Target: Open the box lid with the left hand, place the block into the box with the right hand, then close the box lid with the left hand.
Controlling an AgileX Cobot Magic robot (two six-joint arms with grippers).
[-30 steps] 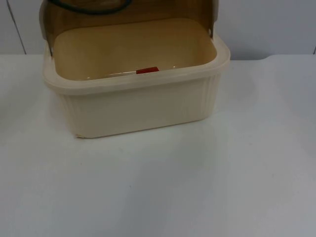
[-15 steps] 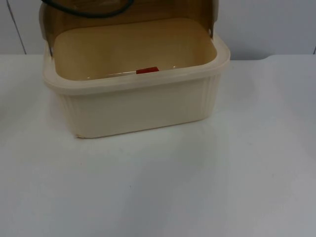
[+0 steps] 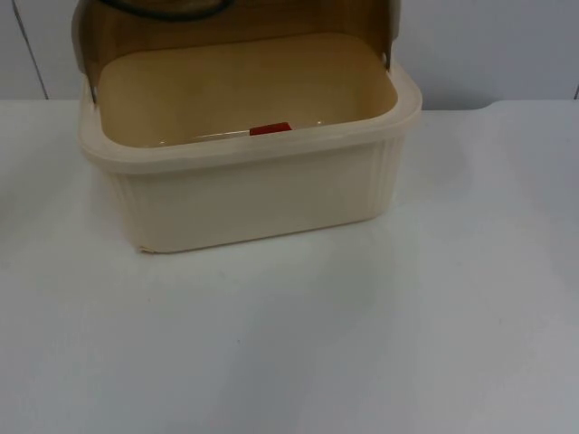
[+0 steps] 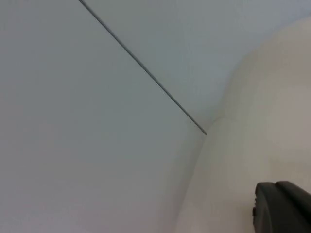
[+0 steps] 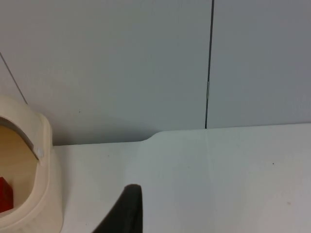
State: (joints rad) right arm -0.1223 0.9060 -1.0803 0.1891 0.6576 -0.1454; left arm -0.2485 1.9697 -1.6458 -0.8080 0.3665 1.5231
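the cream box [image 3: 253, 194] was seen on the white desk [image 3: 362, 344], its brown lid [image 3: 118, 36] raised behind it. the red block [image 3: 270, 129] lay inside the box. whether either gripper's fingers were spread could not be told.

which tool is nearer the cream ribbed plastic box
Left. The left tool is close up to the cream box wall; the right tool stands off, white table between.

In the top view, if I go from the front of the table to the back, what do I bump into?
Bare white table → cream box's front wall → red block inside the box → raised brown lid → grey partition wall.
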